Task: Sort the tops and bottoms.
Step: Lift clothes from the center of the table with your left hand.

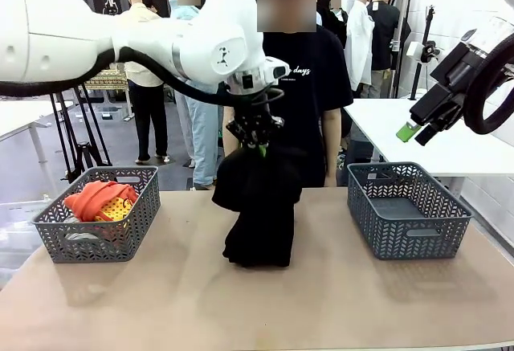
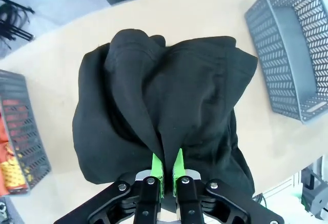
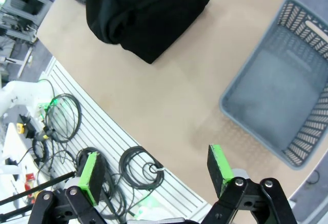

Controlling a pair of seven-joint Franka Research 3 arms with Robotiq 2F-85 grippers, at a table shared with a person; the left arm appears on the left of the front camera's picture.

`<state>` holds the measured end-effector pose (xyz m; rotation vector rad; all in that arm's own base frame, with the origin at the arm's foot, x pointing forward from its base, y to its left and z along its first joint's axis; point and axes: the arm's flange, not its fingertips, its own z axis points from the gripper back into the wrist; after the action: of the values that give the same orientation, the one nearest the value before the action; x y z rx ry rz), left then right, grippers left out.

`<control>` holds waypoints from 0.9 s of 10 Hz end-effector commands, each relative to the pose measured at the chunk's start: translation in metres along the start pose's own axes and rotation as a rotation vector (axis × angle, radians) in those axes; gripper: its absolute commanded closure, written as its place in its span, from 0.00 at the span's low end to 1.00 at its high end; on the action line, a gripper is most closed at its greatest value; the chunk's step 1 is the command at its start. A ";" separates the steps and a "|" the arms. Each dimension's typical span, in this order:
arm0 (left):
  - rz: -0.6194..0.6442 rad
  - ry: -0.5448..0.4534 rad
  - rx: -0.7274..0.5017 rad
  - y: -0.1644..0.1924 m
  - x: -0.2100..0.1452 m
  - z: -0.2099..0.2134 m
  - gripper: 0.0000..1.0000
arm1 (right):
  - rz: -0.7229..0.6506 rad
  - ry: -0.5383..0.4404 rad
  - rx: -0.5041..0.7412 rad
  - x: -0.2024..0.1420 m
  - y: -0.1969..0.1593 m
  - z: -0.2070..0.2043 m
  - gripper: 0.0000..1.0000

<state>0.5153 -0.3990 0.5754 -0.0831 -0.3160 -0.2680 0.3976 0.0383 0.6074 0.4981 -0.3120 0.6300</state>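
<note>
Left fingers (image 2: pixel 156 166) pinch a bunched fold of the soft, floppy-looking black bottoms (image 1: pixel 259 206) (lower end on the worktop (image 1: pixel 337 303)); right fingers (image 3: pixel 219 165) hang wide, empty.

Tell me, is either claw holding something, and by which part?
The left gripper pinches the black garment by a gathered fold at its top; the right gripper hangs open, holding nothing.
</note>
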 end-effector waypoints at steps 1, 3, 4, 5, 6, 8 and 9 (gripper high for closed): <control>-0.050 -0.075 0.065 0.000 0.010 0.039 1.00 | -0.001 0.011 -0.011 -0.001 0.000 -0.001 0.00; -0.078 -0.094 0.066 -0.006 0.014 0.057 1.00 | -0.001 0.011 -0.011 -0.001 0.000 -0.001 0.00; -0.073 -0.079 0.037 -0.005 0.014 0.054 1.00 | -0.001 0.011 -0.011 -0.001 0.000 -0.001 0.00; -0.062 -0.070 0.003 -0.004 0.013 0.051 1.00 | -0.001 0.011 -0.011 -0.001 0.000 -0.001 0.00; -0.056 -0.095 0.049 -0.005 0.010 0.061 1.00 | -0.001 0.011 -0.011 -0.001 0.000 -0.001 0.00; -0.056 -0.095 0.049 -0.005 0.010 0.061 1.00 | -0.001 0.011 -0.011 -0.001 0.000 -0.001 0.00; -0.056 -0.095 0.049 -0.005 0.010 0.061 1.00 | -0.001 0.011 -0.011 -0.001 0.000 -0.001 0.00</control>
<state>0.5067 -0.4010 0.6306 -0.0436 -0.4059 -0.3137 0.3976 0.0383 0.6074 0.4981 -0.3121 0.6300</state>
